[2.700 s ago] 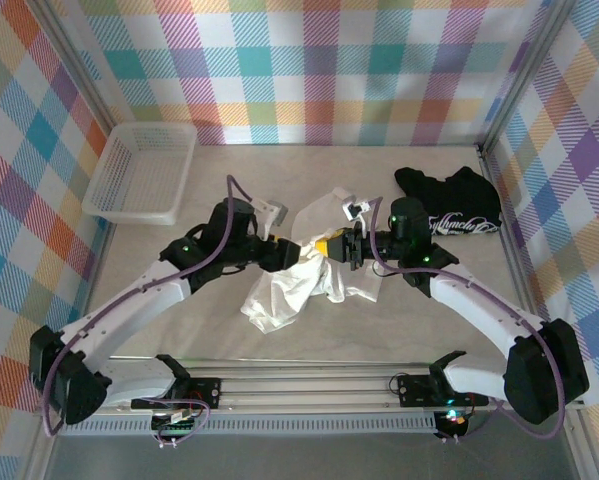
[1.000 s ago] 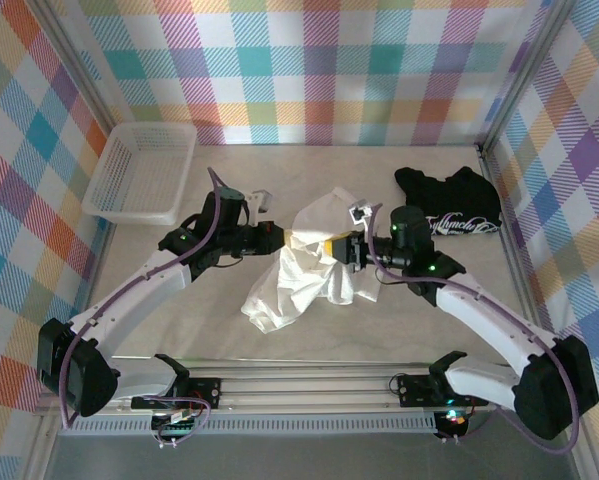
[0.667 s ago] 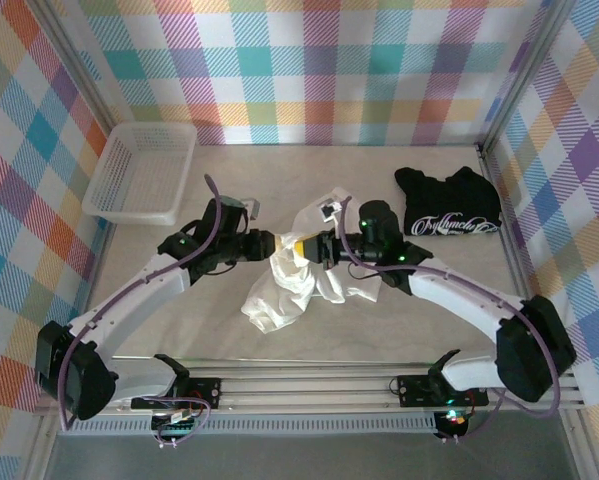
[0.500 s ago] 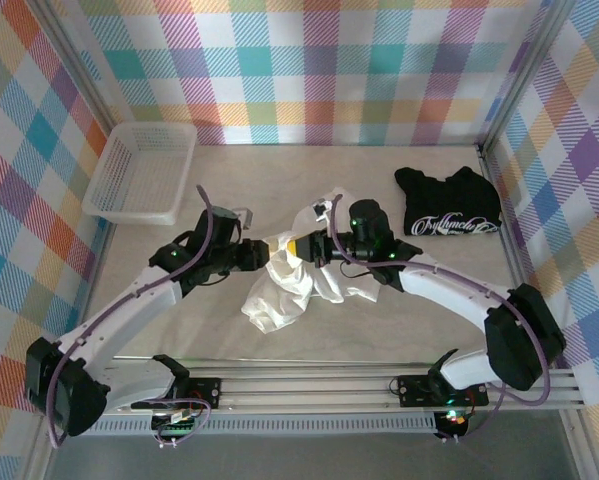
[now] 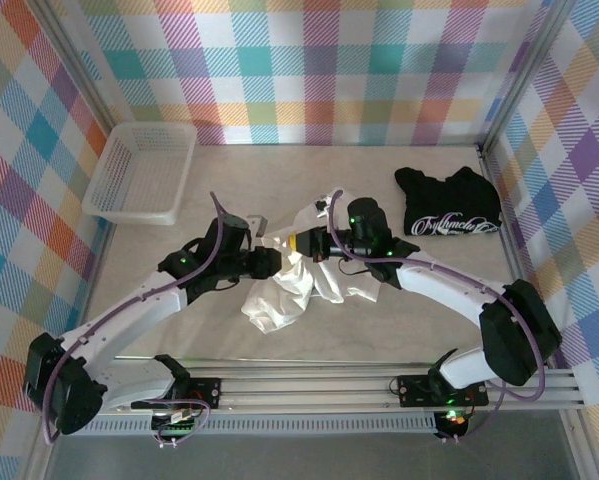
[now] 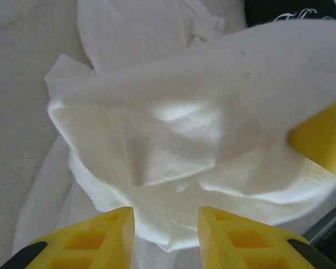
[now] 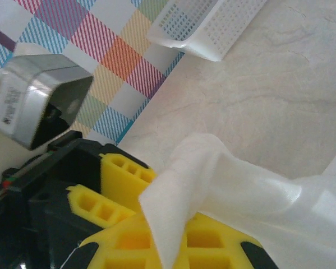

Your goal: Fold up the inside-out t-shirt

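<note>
The t-shirt (image 5: 279, 300) hung bunched from our right end effector (image 5: 301, 243), which was clamped shut on it. Our left end effector (image 5: 275, 262) had begun to close and stood part-open; we judged regrasping came next.

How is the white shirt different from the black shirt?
The white t-shirt is plain; the black t-shirt has white curly writing. The white t-shirt is scrunched up in the middle, pinched by the right tool; the black t-shirt lies alone, untouched, farther right. Both are soft shirts on the table.

White inside-out t-shirt (image 5: 282, 293), crumpled, mid-table, one edge lifted
</note>
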Controlling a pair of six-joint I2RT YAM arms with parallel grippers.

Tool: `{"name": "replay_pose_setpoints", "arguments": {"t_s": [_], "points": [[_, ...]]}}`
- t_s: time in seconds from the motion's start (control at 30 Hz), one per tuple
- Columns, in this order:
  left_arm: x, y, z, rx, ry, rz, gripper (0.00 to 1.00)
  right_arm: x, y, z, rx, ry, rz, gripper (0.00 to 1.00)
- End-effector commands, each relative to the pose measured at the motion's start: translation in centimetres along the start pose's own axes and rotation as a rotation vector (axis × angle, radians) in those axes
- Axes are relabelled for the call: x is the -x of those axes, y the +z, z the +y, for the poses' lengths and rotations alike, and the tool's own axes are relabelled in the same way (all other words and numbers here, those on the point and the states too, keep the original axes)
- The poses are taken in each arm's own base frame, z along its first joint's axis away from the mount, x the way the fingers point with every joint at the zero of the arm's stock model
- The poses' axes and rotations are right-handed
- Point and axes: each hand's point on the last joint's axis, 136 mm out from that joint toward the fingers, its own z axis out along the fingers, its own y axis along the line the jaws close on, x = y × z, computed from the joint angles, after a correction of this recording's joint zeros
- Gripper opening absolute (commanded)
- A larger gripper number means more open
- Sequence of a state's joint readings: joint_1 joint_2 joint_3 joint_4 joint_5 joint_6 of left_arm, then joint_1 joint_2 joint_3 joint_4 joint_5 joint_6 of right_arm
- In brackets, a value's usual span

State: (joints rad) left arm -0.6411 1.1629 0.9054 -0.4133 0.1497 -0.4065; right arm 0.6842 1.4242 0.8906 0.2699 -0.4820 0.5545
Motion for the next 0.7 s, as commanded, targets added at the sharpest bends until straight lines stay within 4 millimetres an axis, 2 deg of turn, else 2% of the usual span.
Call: {"name": "replay_pose_setpoints", "arguments": {"t_s": [0.0,0.2,0.43,0.67], "points": [[2.2,-0.1,-1.0,-0.005,0.034,-0.064,0.35,1.8,-0.4,1.6,0.03,-0.033,-0.049,0.0],[3.1,0.3,0.4,0.094,0.065,-0.073,0.36,1.8,-0.8,1.8,0.02,-0.047,-0.053,0.0],[4.1,0.9,-0.7,0.056,0.095,-0.085,0.34,1.7,-0.7,1.7,0.023,-0.044,-0.049,0.0],[5.0,1.7,-0.5,0.087,0.131,-0.091,0.27,1.6,-0.9,1.7,0.02,-0.046,-0.048,0.0]]}}
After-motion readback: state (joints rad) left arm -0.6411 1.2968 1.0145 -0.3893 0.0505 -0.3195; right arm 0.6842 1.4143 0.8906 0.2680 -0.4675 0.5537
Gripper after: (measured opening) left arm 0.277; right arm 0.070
